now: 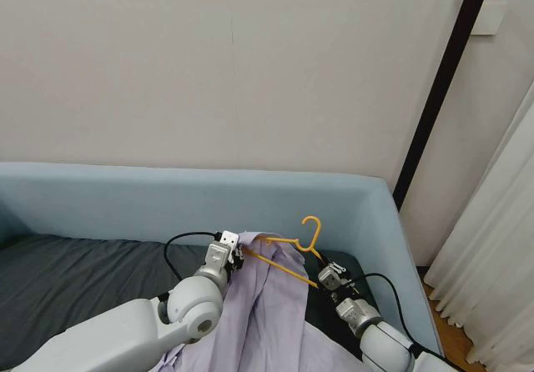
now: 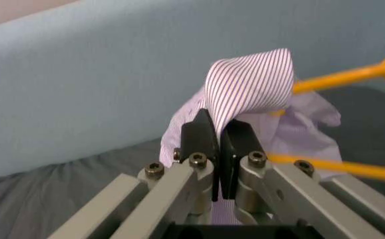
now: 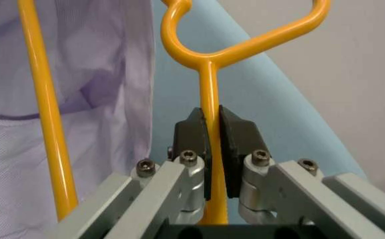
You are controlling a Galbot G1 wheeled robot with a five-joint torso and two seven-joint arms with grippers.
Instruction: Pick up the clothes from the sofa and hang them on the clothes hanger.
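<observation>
1. Grip check, left gripper (image 1: 236,248): pads (image 2: 202,137) pressed together on a fold of the striped shirt (image 1: 267,314), near its top edge. In the left wrist view the fabric peaks up out of the pinch.
2. Right gripper (image 1: 330,274): clamped on one shoulder arm of the orange hanger (image 3: 207,84), just under the hook loop. No gap between wire and pads in the right wrist view.
3. Why that arm, as I read it: gripping there leaves the other hanger arm free to go into the garment, and the hook stays clear for later.
4. Why the high pinch: holding the shirt by its top lets the rest hang straight under its own weight, so the shoulder area faces the hanger instead of bunching.
5. Shirt location: lifted above the dark seat cushion (image 1: 75,272), draped between the two arms in front of the pale blue sofa back (image 1: 125,205). The lower part drops out of the head view, so I can't tell whether the hem is off the seat.
6. Hanger vs shirt: one hanger arm ends right at the fabric beside the left gripper, and the lower bar crosses in front of the cloth. Can't tell whether the arm is inside the shirt or only against it.
7. Progress estimate: pickup done, threading about midway.
8. Risk: the pinch holds a thin fold, so a sideways tug from the hanger could pull it out.
</observation>
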